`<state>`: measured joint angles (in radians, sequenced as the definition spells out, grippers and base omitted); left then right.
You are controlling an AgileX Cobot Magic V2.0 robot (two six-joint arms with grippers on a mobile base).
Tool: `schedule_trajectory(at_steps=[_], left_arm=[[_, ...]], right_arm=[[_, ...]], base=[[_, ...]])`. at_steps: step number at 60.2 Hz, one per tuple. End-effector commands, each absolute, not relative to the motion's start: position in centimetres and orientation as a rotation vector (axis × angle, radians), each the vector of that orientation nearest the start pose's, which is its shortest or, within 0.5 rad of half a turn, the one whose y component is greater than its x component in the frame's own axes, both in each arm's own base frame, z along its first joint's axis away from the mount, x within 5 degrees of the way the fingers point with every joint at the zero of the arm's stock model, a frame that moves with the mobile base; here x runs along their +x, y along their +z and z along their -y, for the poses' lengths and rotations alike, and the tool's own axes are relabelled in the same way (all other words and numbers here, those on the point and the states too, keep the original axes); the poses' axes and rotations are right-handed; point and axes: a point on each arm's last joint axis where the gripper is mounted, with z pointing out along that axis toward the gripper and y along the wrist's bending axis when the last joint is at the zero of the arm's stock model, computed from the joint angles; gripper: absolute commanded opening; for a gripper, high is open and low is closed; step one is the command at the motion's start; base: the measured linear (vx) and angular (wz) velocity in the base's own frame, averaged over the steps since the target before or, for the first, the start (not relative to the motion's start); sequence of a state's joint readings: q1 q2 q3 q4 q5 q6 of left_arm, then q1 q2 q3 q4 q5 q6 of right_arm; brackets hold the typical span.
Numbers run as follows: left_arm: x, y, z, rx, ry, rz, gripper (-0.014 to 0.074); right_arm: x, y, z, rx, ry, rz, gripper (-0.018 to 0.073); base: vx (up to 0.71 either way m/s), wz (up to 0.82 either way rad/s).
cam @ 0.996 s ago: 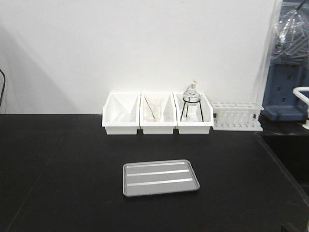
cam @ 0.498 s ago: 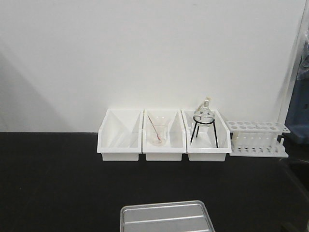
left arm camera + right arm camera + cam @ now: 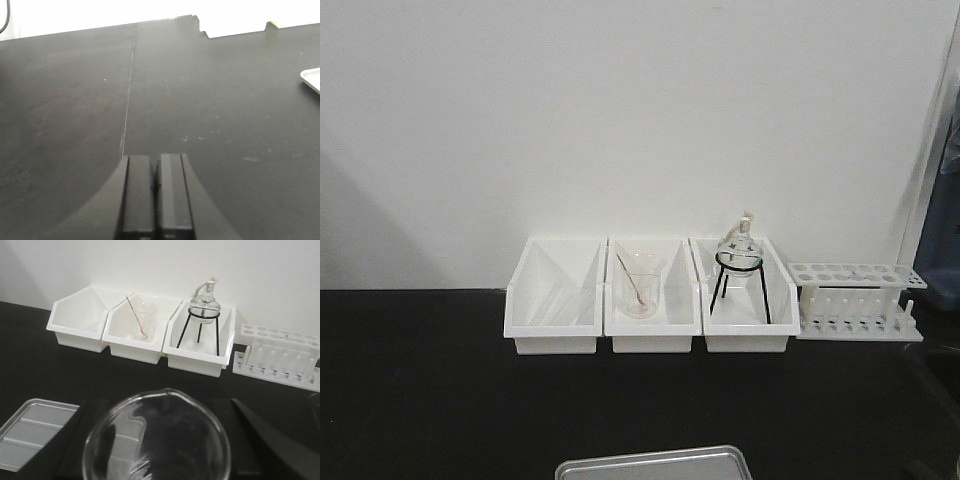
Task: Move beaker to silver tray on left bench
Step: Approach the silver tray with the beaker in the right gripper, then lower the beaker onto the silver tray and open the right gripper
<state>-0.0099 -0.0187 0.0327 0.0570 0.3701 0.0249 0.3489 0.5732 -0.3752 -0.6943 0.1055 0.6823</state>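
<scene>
While the beaker point(image 3: 157, 440) hangs between the right jaws, clear of the worktop point(image 3: 30, 360), we judge the carry step to be in hand. These jaws stand on either side of the glass wall and appear closed onto it, though the contact is hidden under the rim. The silver tray point(image 3: 30, 432) lies on the near worktop, just left of the beaker and below it. The left jaws are pressed together and hold nothing.

At the far side are the white bins point(image 3: 75, 315), a larger beaker point(image 3: 142, 320) with a rod, a flask point(image 3: 204, 305) on a stand, and a tube rack point(image 3: 280, 357) at far right.

Next move, as we judge it: shift left over the tray, lower the beaker upright until its base rests flat inside the rim, then part the jaws.
</scene>
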Motion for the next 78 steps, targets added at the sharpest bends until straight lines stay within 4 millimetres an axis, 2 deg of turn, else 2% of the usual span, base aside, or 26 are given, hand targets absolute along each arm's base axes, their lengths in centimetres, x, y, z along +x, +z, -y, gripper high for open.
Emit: schedule_trajectory(at_steps=[1, 19, 27, 30, 42, 48, 51, 56, 60, 69, 78], left_arm=[[5.4, 17.0, -0.1, 0.071, 0.056, -1.803, 0.0001], [5.4, 17.0, -0.1, 0.071, 0.056, -1.803, 0.0001], [5.4, 17.0, -0.1, 0.071, 0.056, -1.803, 0.0001], [5.4, 17.0, -0.1, 0.071, 0.056, -1.803, 0.0001], [5.4, 17.0, -0.1, 0.071, 0.056, -1.803, 0.0001], [5.4, 17.0, -0.1, 0.071, 0.056, -1.803, 0.0001], [5.4, 17.0, -0.1, 0.071, 0.056, -1.803, 0.0001], [5.4, 17.0, -0.1, 0.071, 0.056, -1.803, 0.0001], [5.4, 17.0, -0.1, 0.071, 0.056, -1.803, 0.0001], [5.4, 17.0, -0.1, 0.071, 0.056, -1.803, 0.0001], [5.4, 17.0, -0.1, 0.071, 0.056, -1.803, 0.0001]], right_arm=[[11.9, 30.0, -4.0, -0.3, 0.209, -1.659, -0.0011], [11.9, 30.2, -4.1, -0.303, 0.226, -1.643, -0.0011], [12.6, 30.5, -5.1, -0.348, 0.299, -1.582, -0.0011], [13.4, 30.4, -5.6, -0.362, 0.336, -1.567, -0.0011], [21.4, 27.9, -6.8, -0.298, 0.493, -1.616, -0.0011], [25.0, 26.2, -8.1, -0.395, 0.544, -1.584, -0.0011], [26.5, 25.2, -9.2, -0.511, 0.581, -1.543, -0.0011], [28.2, 23.8, -10.8, -0.695, 0.664, -1.48, -0.0011], [29.5, 22.1, -12.3, -0.789, 0.723, -1.498, -0.0011], [31.9, 18.1, -14.9, -0.862, 0.729, -1.645, -0.0011], [33.1, 16.1, -16.2, -0.873, 0.74, -1.69, -0.0011]], base=[[0.04, -0.01], [0.01, 0.0], [0.0, 0.0], [0.0, 0.0], [0.0, 0.0], [0.0, 0.0], [0.0, 0.0], [0.0, 0.0], [0.0, 0.0], [0.0, 0.0], [0.0, 0.0]])
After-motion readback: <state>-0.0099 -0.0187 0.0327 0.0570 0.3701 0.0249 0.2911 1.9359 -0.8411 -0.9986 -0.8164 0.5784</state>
